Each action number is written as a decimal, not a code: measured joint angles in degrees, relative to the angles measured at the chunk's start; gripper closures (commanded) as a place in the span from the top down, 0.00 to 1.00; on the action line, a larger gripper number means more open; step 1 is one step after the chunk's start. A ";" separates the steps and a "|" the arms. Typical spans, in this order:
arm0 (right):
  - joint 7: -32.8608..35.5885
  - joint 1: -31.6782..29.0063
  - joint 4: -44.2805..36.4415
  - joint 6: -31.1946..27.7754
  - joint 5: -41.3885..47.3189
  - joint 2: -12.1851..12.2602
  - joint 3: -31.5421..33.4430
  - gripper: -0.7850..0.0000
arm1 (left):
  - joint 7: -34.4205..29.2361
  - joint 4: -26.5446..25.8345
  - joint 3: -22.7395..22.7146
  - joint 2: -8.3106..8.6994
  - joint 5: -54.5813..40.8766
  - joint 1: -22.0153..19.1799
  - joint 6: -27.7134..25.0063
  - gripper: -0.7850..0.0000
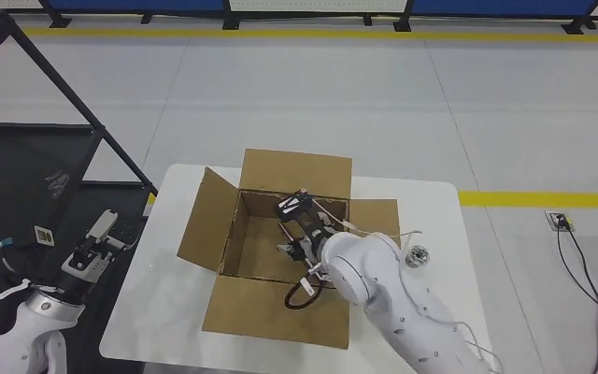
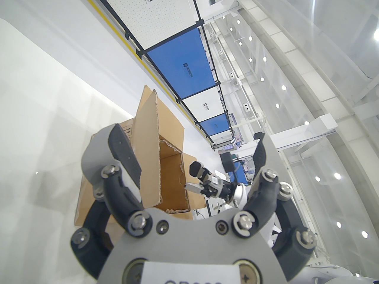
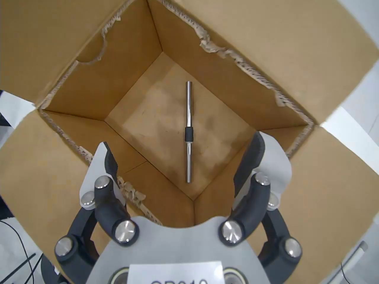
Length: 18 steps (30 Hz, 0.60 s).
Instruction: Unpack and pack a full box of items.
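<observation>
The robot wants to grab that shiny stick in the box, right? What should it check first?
1. Flaps of the brown cardboard box folded open: ok.
2. Thin silver metal rod with a black middle band lies flat, alone on the box floor: ok.
3. Right pincer open: ok.
4. Rod lined up between that pincer's fingers: ok.
5. Right pincer down at the rod: not ok, it hangs above the opening.
6. Left pincer open, away from the box: ok.
</observation>
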 measured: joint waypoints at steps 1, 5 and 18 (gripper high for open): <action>-0.09 1.74 3.34 0.14 0.11 -0.62 -1.43 1.00 | 0.00 0.00 0.00 0.00 0.00 0.00 0.00 1.00; -1.16 7.90 16.50 0.24 2.54 -3.61 -6.98 0.73 | 0.00 0.00 0.00 0.00 0.00 0.00 0.00 1.00; -5.52 16.53 43.32 -1.65 11.46 -11.50 -13.85 0.37 | 0.00 0.00 0.00 0.00 0.00 0.00 0.00 1.00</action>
